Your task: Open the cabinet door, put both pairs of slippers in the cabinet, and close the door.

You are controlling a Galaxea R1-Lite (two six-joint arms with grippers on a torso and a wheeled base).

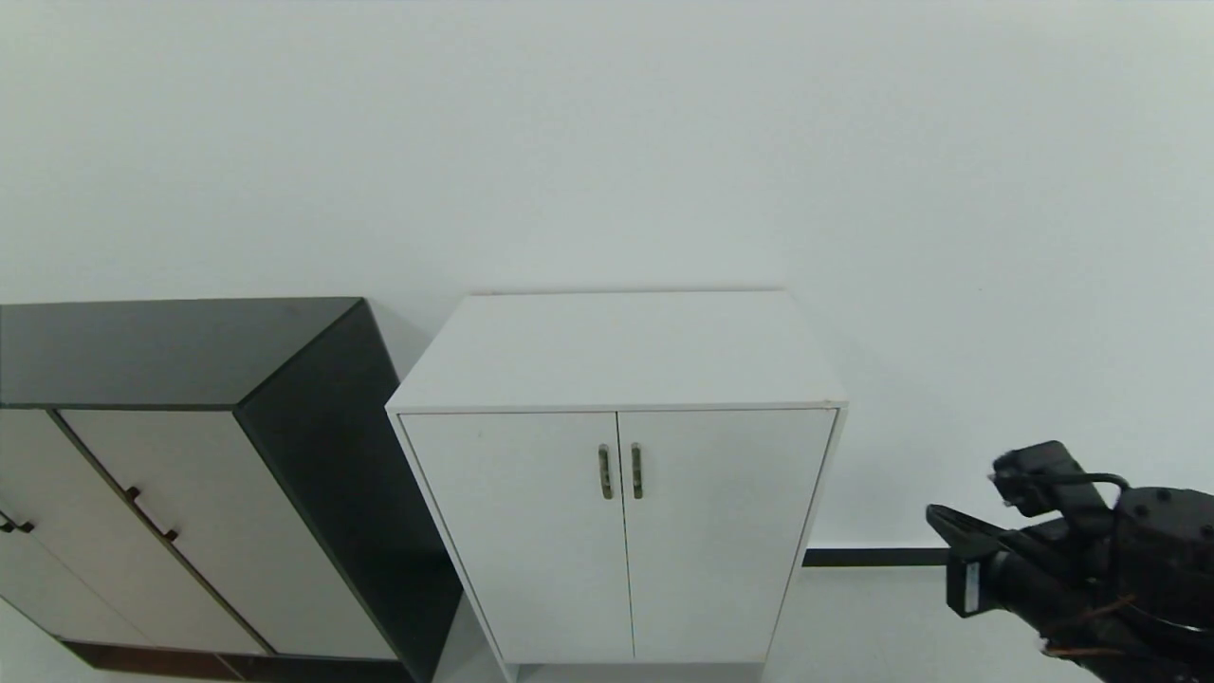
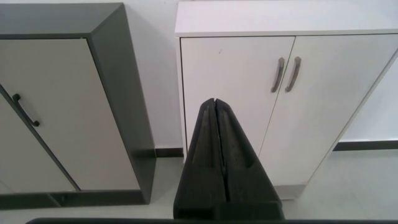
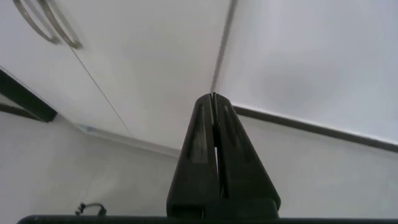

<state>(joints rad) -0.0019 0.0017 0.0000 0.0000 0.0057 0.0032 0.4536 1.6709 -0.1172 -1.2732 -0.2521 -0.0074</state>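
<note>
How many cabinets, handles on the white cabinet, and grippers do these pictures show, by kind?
Cabinets: 2 (white cabinet, dark cabinet)
Handles on the white cabinet: 2 (left handle, right handle)
Grippers: 2 (left gripper, right gripper)
Total: 6

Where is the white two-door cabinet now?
In the head view, the white two-door cabinet stands at the centre against the wall, doors shut, with the dark grey cabinet close on its left.
</note>
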